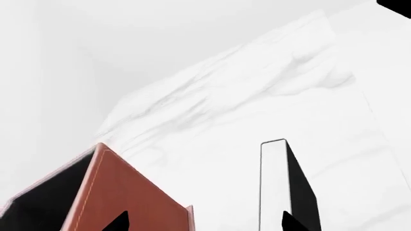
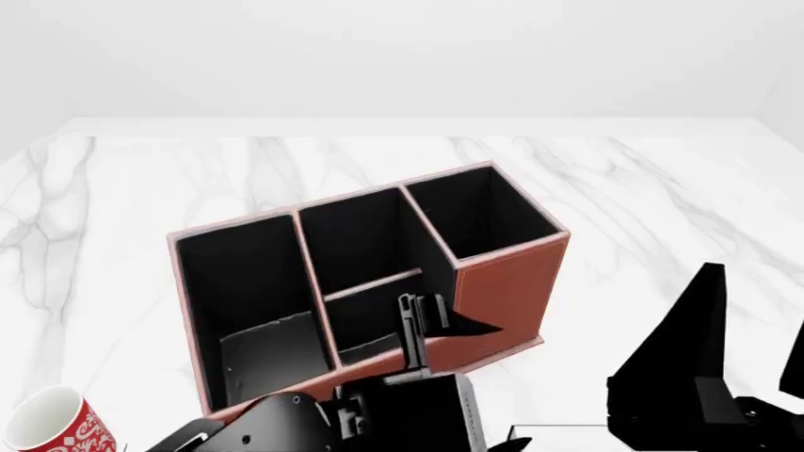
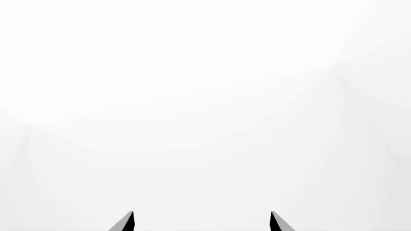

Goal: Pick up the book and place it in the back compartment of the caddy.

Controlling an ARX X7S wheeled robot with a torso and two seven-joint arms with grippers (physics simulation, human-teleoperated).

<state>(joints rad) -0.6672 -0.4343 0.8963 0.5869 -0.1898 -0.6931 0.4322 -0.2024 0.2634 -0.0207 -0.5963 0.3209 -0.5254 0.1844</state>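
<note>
Pincers spread wide, both empty.
I see my left pincer [image 1: 204,222] between caddy [image 1: 122,192] and upright book [image 1: 289,187]; right pincer [image 3: 201,221] faces blank white.

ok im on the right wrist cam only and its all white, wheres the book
observer: It shows in the left wrist view and partly at the bottom edge of the head view. The book stands upright on the marble table, beside the caddy and apart from it.
operator: is the left gripper on it
observer: No. The left gripper is open with nothing between its fingertips, and the book lines up with one fingertip, not the gap.
operator: anything else on the table
observer: Yes. In the head view a red-and-white mug sits at the near left, apart from the caddy.
</note>
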